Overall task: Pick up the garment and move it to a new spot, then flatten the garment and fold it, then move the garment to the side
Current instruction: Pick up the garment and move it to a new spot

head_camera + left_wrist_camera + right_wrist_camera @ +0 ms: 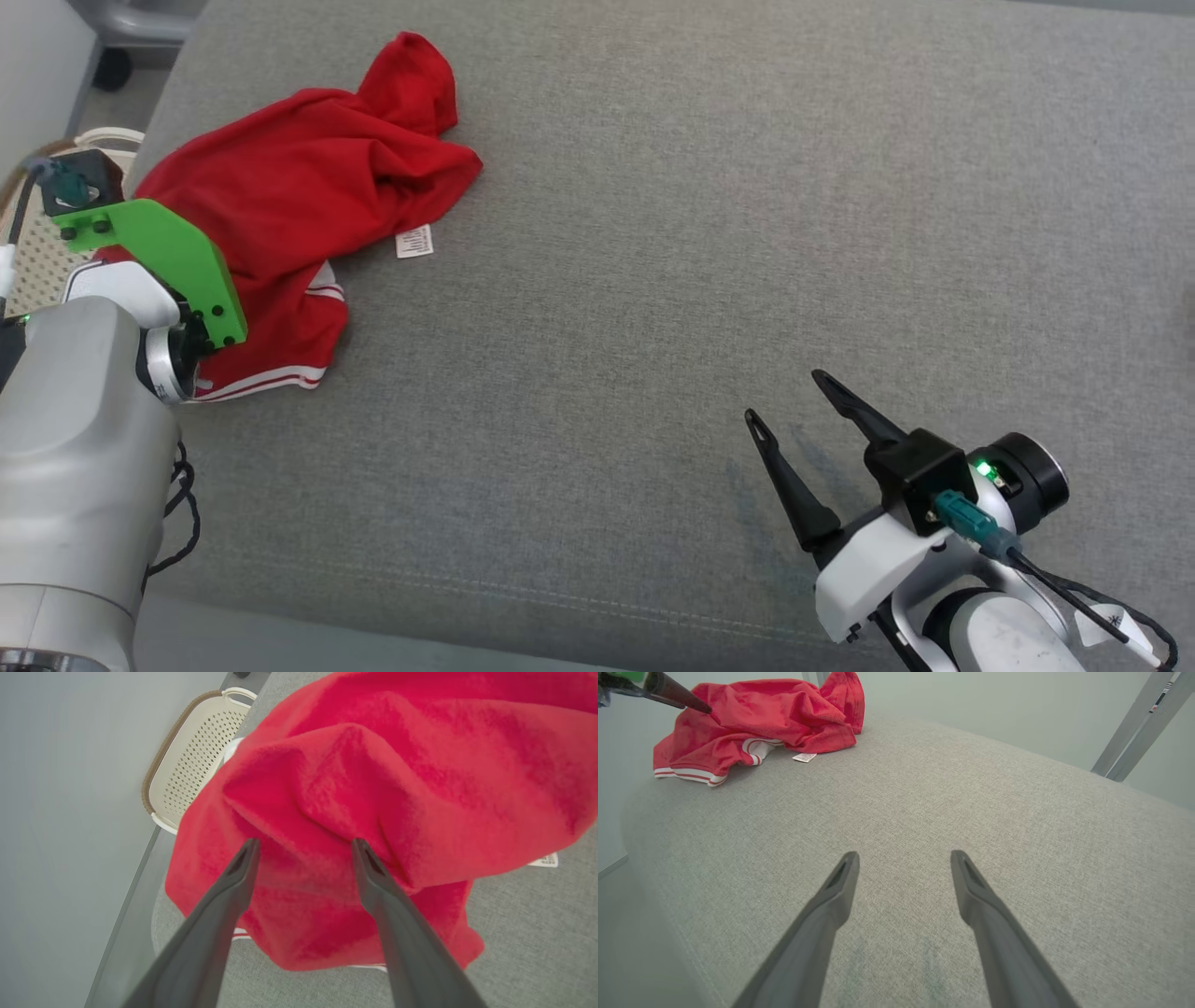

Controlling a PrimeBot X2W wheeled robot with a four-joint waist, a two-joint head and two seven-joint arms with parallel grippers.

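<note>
The garment (308,177), red with white-striped trim, lies crumpled in a heap at the far left of the grey cushion (700,233), close to its left edge. A white label (414,242) pokes out on its right side. We have our left gripper (303,847) on it with its two fingers spread wide, the tips set into the cloth on either side of a raised fold; nothing is pinched yet. We judge this placement deliberate: a ridge between spread fingers gives something to close on, where flat cloth would slip.

Our right gripper (782,396) hovers over bare cushion at the near right, well apart from the heap, its fingers likewise spread and holding nothing. We take it to wait there because the open stretch in the middle is the likely new spot, and a second grip will be wanted for flattening.

A perforated basket (187,765) stands just beyond the cushion's left edge, so a lift should carry the cloth rightward, away from that drop. The task is at its first step.
</note>
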